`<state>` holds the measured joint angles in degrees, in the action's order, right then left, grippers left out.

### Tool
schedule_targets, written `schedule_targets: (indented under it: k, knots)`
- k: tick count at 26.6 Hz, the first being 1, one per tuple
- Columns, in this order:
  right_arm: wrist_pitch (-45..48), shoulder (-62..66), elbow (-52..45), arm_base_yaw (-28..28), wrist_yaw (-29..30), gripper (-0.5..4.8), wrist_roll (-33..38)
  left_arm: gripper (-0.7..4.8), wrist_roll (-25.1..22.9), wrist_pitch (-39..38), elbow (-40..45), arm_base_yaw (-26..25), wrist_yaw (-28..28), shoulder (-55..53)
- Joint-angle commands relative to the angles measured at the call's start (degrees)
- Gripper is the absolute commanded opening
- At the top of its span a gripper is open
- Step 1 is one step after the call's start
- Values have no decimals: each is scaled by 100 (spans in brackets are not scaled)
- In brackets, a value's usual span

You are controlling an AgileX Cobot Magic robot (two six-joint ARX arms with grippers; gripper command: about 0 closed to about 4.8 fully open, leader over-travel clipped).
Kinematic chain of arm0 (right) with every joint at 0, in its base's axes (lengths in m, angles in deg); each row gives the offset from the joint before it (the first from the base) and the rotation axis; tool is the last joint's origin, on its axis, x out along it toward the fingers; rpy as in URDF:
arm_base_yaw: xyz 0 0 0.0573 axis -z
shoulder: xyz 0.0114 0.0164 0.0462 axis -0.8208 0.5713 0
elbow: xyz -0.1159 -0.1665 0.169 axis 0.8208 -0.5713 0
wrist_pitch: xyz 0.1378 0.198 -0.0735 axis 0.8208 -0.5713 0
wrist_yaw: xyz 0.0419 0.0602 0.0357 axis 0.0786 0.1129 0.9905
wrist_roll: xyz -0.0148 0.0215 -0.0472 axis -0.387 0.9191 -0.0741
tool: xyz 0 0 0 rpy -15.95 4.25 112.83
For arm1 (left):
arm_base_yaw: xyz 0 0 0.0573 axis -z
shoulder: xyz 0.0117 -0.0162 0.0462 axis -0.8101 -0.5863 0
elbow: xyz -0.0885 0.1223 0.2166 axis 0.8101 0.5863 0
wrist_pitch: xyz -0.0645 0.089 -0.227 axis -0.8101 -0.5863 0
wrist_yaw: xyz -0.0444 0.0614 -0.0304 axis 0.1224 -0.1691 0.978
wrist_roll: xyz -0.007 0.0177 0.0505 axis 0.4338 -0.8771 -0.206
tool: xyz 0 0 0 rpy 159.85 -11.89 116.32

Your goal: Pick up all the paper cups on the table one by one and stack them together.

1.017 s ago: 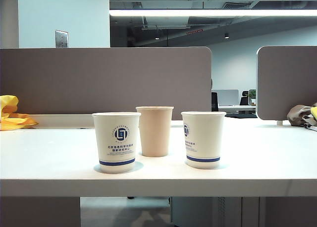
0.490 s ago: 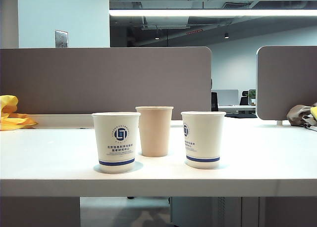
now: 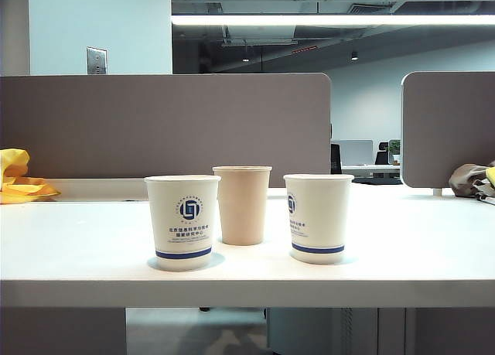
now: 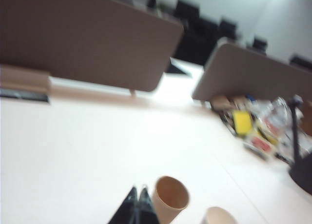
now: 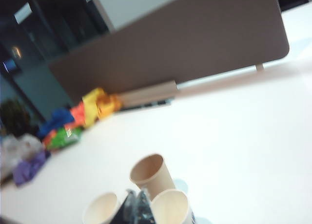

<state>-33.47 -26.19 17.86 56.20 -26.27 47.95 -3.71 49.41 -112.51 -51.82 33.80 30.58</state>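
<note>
Three paper cups stand upright near the front edge of the white table (image 3: 77, 247): a white logo cup (image 3: 183, 222) on the left, a plain tan cup (image 3: 242, 204) behind the middle, and a white logo cup (image 3: 318, 217) on the right. Neither gripper shows in the exterior view. My left gripper (image 4: 138, 190) is shut and empty, above the table, with the tan cup (image 4: 170, 198) well below and beyond its tips and a white cup's rim (image 4: 218, 216) further off. My right gripper (image 5: 137, 193) is shut and empty, held high above the table, short of all the cups.
Grey-brown partition panels (image 3: 162, 127) stand behind the cups. A yellow cloth (image 3: 19, 181) lies at the far left of the table and a bag (image 3: 472, 177) at the far right. Colourful clutter (image 5: 58, 126) sits along the table's side.
</note>
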Motion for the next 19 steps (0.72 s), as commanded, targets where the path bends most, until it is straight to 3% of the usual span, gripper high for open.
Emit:
schedule_targets:
  k: [1,5,10,11,13,16,19]
  knots:
    - [-444,1082,800,-11,216,-6,-575,-6,-39,-127,-780,-2,693,-1115]
    - [-1189,2660,1867,-66,551,1,-1027,-6,337,-413,-1683,0,1314,-2649]
    - [-2039,4341,3073,-409,566,87,-1410,-2,498,-734,-2197,109,1445,-3989]
    - [-2164,4671,3307,-487,590,87,-1534,14,492,-778,-2240,173,1464,-4157]
    - [-2391,5447,3814,-723,586,87,-1853,117,492,-874,-2286,496,1506,-4656]
    - [-2509,6137,4183,-1045,428,126,-1980,121,382,-979,-2286,833,1414,-4972]
    - [-2588,6647,4323,-1185,192,219,-2135,122,37,-1137,-2286,1174,901,-5082]
